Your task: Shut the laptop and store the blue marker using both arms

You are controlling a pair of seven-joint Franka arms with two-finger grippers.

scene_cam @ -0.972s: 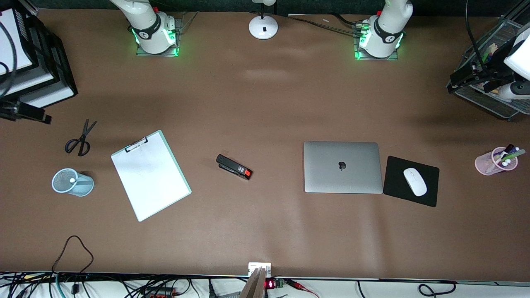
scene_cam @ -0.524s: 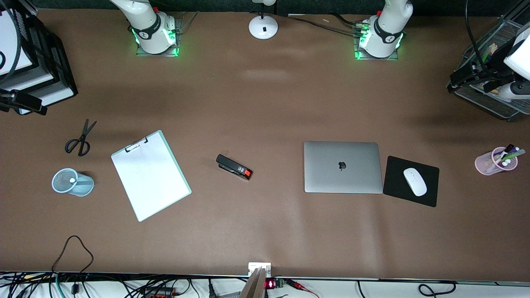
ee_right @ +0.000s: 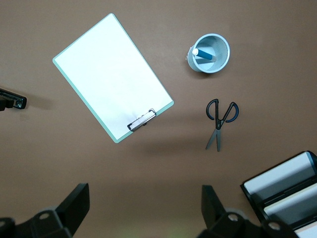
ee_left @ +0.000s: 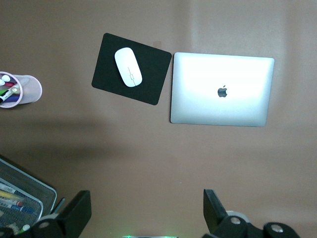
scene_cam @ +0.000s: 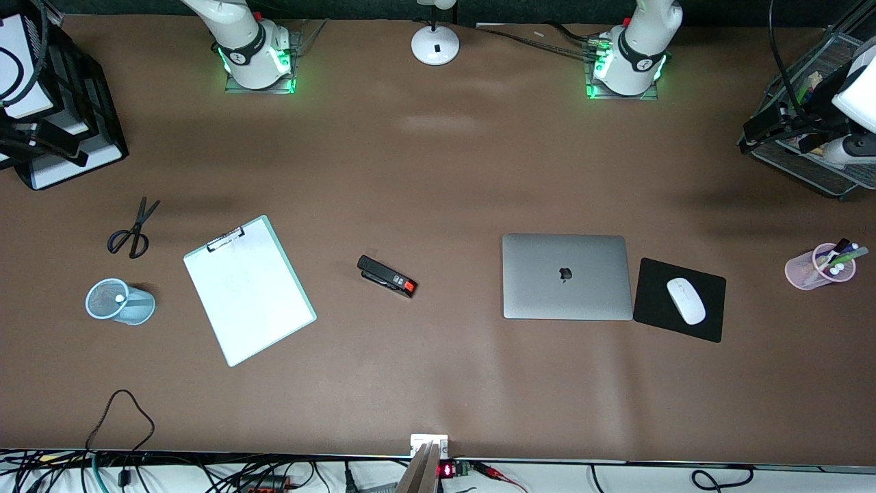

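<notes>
Both grippers, left gripper (ee_left: pixel 143 213) and right gripper (ee_right: pixel 143 210), hang released; one laptop (scene_cam: pixel 567 276) lies closed, silver-grey; one blue marker (ee_right: pixel 204 54) stands in one cup (ee_right: pixel 212 63)

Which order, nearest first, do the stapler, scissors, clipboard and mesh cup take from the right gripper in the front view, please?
1. scissors, at the right arm's end of the table, closest to the right gripper.
2. mesh cup, nearer to the front camera than the scissors.
3. clipboard, beside the cup.
4. stapler, mid-table.
</notes>
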